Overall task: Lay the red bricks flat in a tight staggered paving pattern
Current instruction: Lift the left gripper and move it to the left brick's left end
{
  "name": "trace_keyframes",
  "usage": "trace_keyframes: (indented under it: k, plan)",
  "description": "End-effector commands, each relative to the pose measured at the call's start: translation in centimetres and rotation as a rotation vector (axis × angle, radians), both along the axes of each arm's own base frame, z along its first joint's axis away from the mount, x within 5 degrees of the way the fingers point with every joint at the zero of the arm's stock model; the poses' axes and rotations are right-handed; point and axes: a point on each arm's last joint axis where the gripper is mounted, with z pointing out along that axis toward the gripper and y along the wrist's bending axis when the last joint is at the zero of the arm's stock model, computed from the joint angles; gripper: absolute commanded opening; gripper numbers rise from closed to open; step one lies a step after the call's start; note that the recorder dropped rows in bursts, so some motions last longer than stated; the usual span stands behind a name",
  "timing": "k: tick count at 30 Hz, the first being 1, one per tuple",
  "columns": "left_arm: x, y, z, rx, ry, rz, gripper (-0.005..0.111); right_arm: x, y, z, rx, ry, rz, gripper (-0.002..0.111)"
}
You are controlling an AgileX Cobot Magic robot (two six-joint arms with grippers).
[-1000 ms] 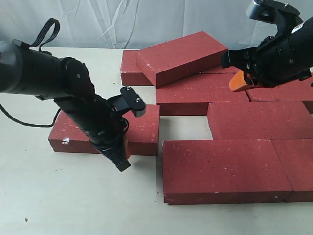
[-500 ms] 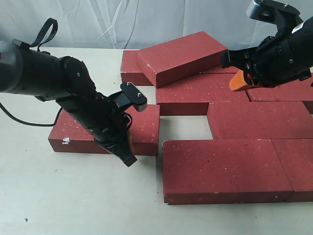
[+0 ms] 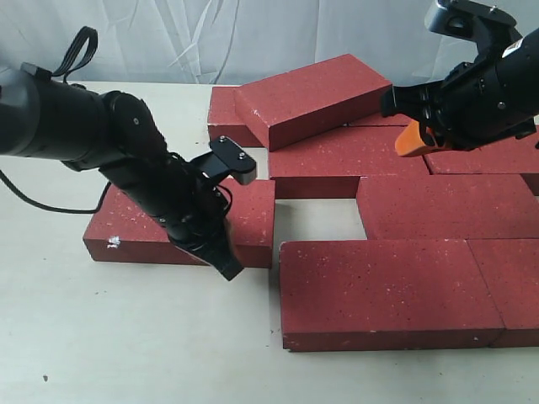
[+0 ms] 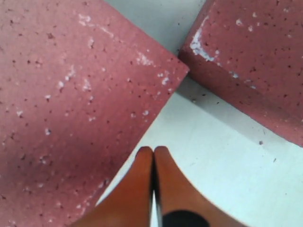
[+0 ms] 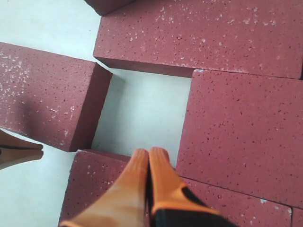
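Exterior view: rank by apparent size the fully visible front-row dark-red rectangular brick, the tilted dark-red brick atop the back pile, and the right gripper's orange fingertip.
1. Front-row dark-red brick.
2. Tilted dark-red brick, though farther away, so possibly equal.
3. Orange fingertip of the right gripper.

1. Prob. a robotics lab / test bench.
2. Plain off-white table (image 3: 126, 353), creased white sheet (image 3: 210, 38) as backdrop.
3. Black left arm (image 3: 67, 126) + right arm (image 3: 505, 93), loose cable (image 3: 34, 204) on tabletop.
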Motion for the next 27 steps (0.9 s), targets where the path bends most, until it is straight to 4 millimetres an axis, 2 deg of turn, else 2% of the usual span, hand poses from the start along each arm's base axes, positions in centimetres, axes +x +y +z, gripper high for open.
trace_keyframes:
  k: [1, 6, 13, 19, 27]
  plan:
    - [-0.1, -0.5, 0.5, -0.016, 0.022, -0.015, 0.000, 0.1, -0.1, 0.1, -0.010, -0.013, 0.001, -0.001]
    - [0.2, -0.8, 1.2, -0.027, 0.024, -0.025, 0.000, 0.1, -0.1, 0.1, -0.010, -0.013, 0.001, -0.001]
    - [0.4, -0.4, 3.2, -0.053, -0.019, -0.003, 0.000, 0.1, -0.1, 0.1, -0.010, -0.013, 0.001, -0.001]
    - [1.4, 2.3, 5.4, -0.032, -0.061, 0.128, 0.000, 0.1, -0.1, 0.1, -0.010, -0.013, 0.001, -0.001]
    - [3.1, 7.8, 8.2, -0.011, -0.104, 0.401, 0.000, 0.1, -0.1, 0.1, -0.010, -0.011, 0.002, -0.001]
